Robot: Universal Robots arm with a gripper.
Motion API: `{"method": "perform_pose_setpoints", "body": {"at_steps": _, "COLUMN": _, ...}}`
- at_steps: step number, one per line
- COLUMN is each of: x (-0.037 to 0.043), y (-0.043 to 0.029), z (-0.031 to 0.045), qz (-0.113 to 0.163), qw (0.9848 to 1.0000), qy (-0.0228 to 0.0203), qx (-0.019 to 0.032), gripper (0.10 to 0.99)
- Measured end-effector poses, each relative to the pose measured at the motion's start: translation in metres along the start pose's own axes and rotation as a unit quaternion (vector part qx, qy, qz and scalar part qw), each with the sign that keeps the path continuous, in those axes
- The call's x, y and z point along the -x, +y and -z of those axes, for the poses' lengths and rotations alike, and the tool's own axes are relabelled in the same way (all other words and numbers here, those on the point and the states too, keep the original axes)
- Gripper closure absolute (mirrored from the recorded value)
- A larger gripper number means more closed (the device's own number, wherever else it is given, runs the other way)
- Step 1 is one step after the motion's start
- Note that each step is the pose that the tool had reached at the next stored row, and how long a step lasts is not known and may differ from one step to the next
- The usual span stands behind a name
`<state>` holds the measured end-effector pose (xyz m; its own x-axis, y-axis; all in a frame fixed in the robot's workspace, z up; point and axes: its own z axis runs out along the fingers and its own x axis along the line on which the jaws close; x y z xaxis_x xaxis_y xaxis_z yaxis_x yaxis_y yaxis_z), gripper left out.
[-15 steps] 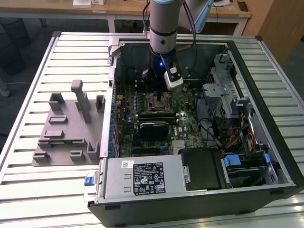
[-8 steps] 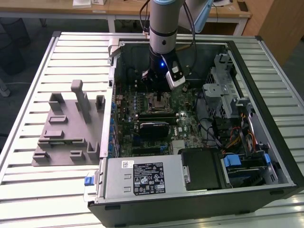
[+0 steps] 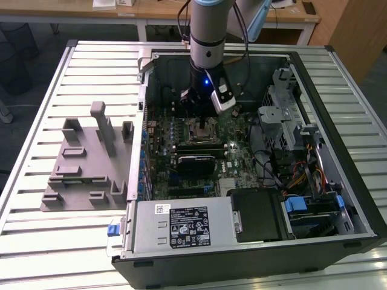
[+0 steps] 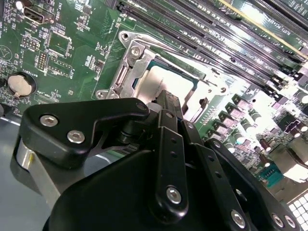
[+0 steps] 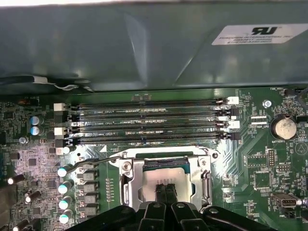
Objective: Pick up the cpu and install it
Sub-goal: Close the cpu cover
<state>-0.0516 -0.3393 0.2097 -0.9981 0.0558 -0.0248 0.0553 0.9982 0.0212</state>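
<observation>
Starting at the exterior view's left, the slatted desk (image 3: 91,66) carries a grey plastic tray (image 3: 78,181) with upright pegs, and nothing shows in its slots. Moving along, the open computer case (image 3: 242,266) lies on its side. Its near corner holds a silver power supply (image 3: 151,241) with a white printed label (image 3: 187,225) full of small text and marks.

On to the middle, where the arm (image 3: 208,24) drops straight into the case, a small blue light glowing on its wrist. The gripper (image 3: 202,118) is down on the green motherboard (image 3: 236,151). Here's the cpu (image 5: 179,174), its silvery top (image 4: 166,79) lying inside the square metal-framed socket (image 5: 127,185), not in the tray and not in the air. In the first wrist view the gripper (image 5: 166,185) has its jaws pressed together, side by side with barely a line between them. Their tips are down at the middle of the chip's top. The second wrist view shows the gripper (image 4: 166,96) meeting the chip within the socket frame (image 4: 130,72).

Beyond the socket run four long memory slots (image 5: 144,120), all unfilled. A white sticker (image 5: 260,33) with dark print sits on the case wall behind them, and a round coin battery (image 5: 284,127) sits near the slots' end.

Over at the exterior view's right, a metal drive cage (image 3: 281,115) stands above bundled cables, with blue plastic tabs (image 3: 296,204) nearby.
</observation>
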Motion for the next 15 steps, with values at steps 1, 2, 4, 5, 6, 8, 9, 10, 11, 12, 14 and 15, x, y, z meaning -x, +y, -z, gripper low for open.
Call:
{"method": "perform_pose_setpoints", "body": {"at_steps": 1, "x": -0.0008, "y": -0.0001, "z": 0.0000, "qz": 0.000, "qw": 1.0000, "qy": 0.0000, "qx": 0.0000, "gripper": 0.980}}
{"method": "perform_pose_setpoints", "body": {"at_steps": 2, "x": -0.0019, "y": -0.0001, "z": 0.0000, "qz": 0.000, "qw": 1.0000, "qy": 0.0000, "qx": 0.0000, "gripper": 0.980}}
{"method": "perform_pose_setpoints", "body": {"at_steps": 4, "x": -0.0042, "y": -0.0002, "z": 0.0000, "qz": 0.000, "qw": 1.0000, "qy": 0.0000, "qx": 0.0000, "gripper": 0.980}}
{"method": "perform_pose_setpoints", "body": {"at_steps": 5, "x": -0.0054, "y": -0.0003, "z": 0.0001, "qz": 0.000, "qw": 1.0000, "qy": 0.0000, "qx": 0.0000, "gripper": 0.980}}
{"method": "perform_pose_setpoints", "body": {"at_steps": 6, "x": -0.0063, "y": -0.0003, "z": 0.0001, "qz": 0.000, "qw": 1.0000, "qy": 0.0000, "qx": -0.0001, "gripper": 0.980}}
{"method": "perform_pose_setpoints", "body": {"at_steps": 8, "x": -0.0079, "y": -0.0004, "z": 0.0001, "qz": 0.000, "qw": 1.0000, "qy": 0.0000, "qx": 0.0000, "gripper": 0.980}}
{"method": "perform_pose_setpoints", "body": {"at_steps": 9, "x": -0.0086, "y": -0.0005, "z": 0.0001, "qz": 0.000, "qw": 1.0000, "qy": 0.0000, "qx": 0.0000, "gripper": 0.980}}
{"method": "perform_pose_setpoints", "body": {"at_steps": 10, "x": -0.0094, "y": -0.0005, "z": 0.0001, "qz": 0.000, "qw": 1.0000, "qy": 0.0000, "qx": 0.0000, "gripper": 0.980}}
{"method": "perform_pose_setpoints", "body": {"at_steps": 11, "x": -0.0104, "y": -0.0006, "z": 0.0002, "qz": 0.000, "qw": 1.0000, "qy": 0.0000, "qx": 0.0000, "gripper": 0.980}}
{"method": "perform_pose_setpoints", "body": {"at_steps": 12, "x": -0.0114, "y": -0.0006, "z": 0.0002, "qz": 0.000, "qw": 1.0000, "qy": 0.0000, "qx": -0.0001, "gripper": 0.980}}
{"method": "perform_pose_setpoints", "body": {"at_steps": 14, "x": -0.0134, "y": -0.0007, "z": 0.0002, "qz": 0.000, "qw": 1.0000, "qy": 0.0000, "qx": -0.0001, "gripper": 0.980}}
{"method": "perform_pose_setpoints", "body": {"at_steps": 15, "x": -0.0145, "y": -0.0008, "z": 0.0002, "qz": 0.000, "qw": 1.0000, "qy": 0.0000, "qx": 0.0000, "gripper": 0.980}}
